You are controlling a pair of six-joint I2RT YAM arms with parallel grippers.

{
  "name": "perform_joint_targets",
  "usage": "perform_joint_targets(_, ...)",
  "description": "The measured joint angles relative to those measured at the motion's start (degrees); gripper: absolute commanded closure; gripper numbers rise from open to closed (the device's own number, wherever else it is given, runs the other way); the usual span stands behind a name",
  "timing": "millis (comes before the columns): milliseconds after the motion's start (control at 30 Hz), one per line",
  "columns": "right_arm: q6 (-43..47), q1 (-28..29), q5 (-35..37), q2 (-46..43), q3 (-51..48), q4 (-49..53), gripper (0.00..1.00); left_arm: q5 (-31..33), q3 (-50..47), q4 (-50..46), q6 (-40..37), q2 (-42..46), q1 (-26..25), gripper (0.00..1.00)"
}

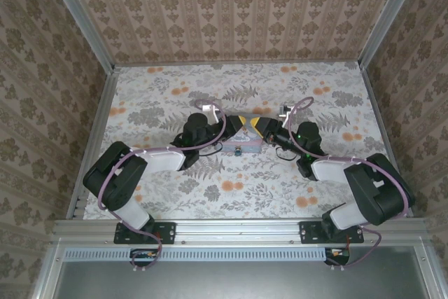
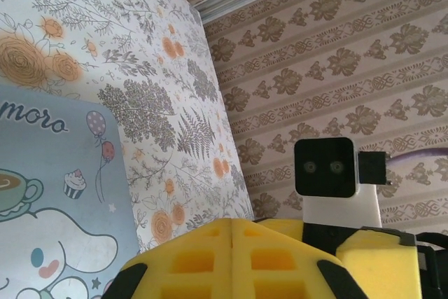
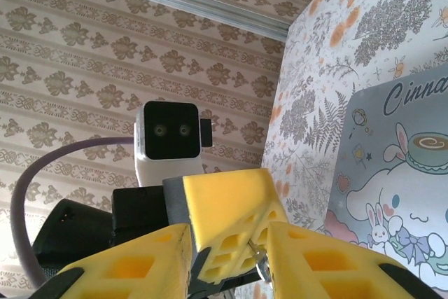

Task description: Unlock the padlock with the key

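Both grippers meet over the pastel tin (image 1: pixel 238 145) in the middle of the worktop (image 1: pixel 161 96). The left gripper (image 2: pixel 231 250) is clenched, its yellow fingers pressed together. The right gripper (image 3: pixel 229 234) has its jaws apart, either side of the left gripper's tip, where a thin metal piece (image 3: pixel 260 255) shows. The padlock (image 1: pixel 239 150) sits at the tin's near edge.
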State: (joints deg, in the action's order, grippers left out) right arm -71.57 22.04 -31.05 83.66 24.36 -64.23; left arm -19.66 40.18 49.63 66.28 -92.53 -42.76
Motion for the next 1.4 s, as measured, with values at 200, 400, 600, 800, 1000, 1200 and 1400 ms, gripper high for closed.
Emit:
perform_joint_targets(200,-0.5,1.1,-1.0,2.1,0.0,-2.2,0.65,0.0,0.3,0.1,0.0,0.0,0.0,1.00)
perform_joint_targets(400,-0.7,1.8,-1.2,3.6,0.1,-3.4,0.66,0.1,0.4,0.1,0.0,0.0,0.0,1.00)
perform_joint_targets(600,-0.9,2.0,-1.2,4.6,0.1,-5.0,0.68,0.2,0.5,0.1,0.0,0.0,0.0,1.00)
perform_joint_targets(800,-0.9,2.4,-1.2,4.9,0.2,-5.5,0.71,0.2,0.7,0.1,0.0,0.0,-0.4,1.00)
perform_joint_targets(1000,-0.9,2.7,-1.2,5.4,0.3,-6.0,0.73,0.2,0.7,0.1,0.0,0.0,-0.4,1.00)
perform_joint_targets(1200,-1.1,2.8,-1.2,5.8,0.3,-6.3,0.77,0.2,0.9,0.1,0.0,0.0,-0.5,1.00)
perform_joint_targets(1400,-1.4,3.0,-1.2,6.1,0.3,-6.4,0.81,0.4,1.2,0.1,0.0,0.0,-0.7,1.00)
